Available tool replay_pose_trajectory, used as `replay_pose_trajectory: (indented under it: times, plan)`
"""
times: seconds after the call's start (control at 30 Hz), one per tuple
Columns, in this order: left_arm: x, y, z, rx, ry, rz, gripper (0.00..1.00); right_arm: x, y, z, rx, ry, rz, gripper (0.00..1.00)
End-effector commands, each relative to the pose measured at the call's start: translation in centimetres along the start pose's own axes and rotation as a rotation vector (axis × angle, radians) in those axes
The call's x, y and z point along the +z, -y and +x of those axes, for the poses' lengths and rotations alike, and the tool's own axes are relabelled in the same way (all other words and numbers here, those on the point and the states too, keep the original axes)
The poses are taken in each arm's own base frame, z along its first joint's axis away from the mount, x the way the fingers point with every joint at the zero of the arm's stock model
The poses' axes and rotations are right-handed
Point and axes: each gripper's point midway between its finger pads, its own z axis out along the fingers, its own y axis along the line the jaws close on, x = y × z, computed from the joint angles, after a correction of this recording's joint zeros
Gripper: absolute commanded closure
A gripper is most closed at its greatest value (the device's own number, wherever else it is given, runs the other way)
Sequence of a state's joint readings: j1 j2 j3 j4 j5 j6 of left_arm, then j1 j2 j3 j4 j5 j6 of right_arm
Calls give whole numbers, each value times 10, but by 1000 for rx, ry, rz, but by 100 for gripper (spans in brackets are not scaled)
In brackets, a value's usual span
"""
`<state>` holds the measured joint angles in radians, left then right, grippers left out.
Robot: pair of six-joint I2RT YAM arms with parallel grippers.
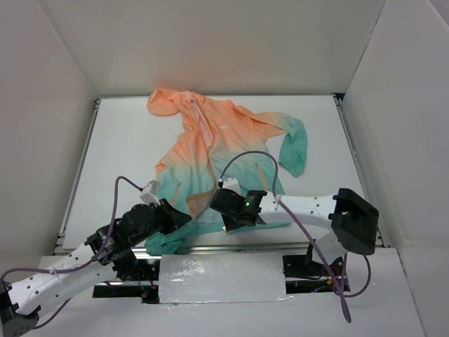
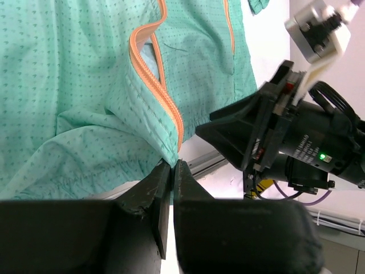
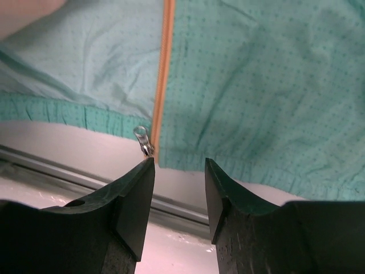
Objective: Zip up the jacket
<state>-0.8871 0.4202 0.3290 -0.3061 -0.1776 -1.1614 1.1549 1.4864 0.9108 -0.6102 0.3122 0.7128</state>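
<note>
The jacket (image 1: 217, 151) lies on the white table, peach hood at the far side, teal hem at the near edge. My left gripper (image 2: 172, 166) is shut on the teal hem corner beside the orange zipper (image 2: 165, 97); it also shows in the top view (image 1: 184, 219). My right gripper (image 3: 179, 165) is open just below the hem, and it shows in the top view (image 1: 228, 219). The silver zipper pull (image 3: 144, 140) hangs at the foot of the orange zipper (image 3: 165, 68), just above my right gripper's left fingertip (image 3: 142, 171). The hem (image 3: 256, 168) lies past the fingertips.
A metal rail (image 1: 231, 244) runs along the table's near edge, below the hem. White walls enclose the table on three sides. The right sleeve (image 1: 295, 147) lies out toward the right. My right arm's wrist (image 2: 296, 142) sits close to the right of my left gripper.
</note>
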Motion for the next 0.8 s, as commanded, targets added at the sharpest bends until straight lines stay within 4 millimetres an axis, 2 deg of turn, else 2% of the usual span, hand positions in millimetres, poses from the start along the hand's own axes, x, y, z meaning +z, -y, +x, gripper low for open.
replay_pose_trajectory:
  times: [0.0,0.37,0.77]
  plan:
    - [-3,5,-2,13,4,22,100,4,-7,-16,-9,28,32,52]
    - [-2,4,0,23,-4,28,100,22,-3,8,-33,-40,44,54]
    - [-3,6,0,37,-11,33,100,32,-5,19,-42,-69,36,57]
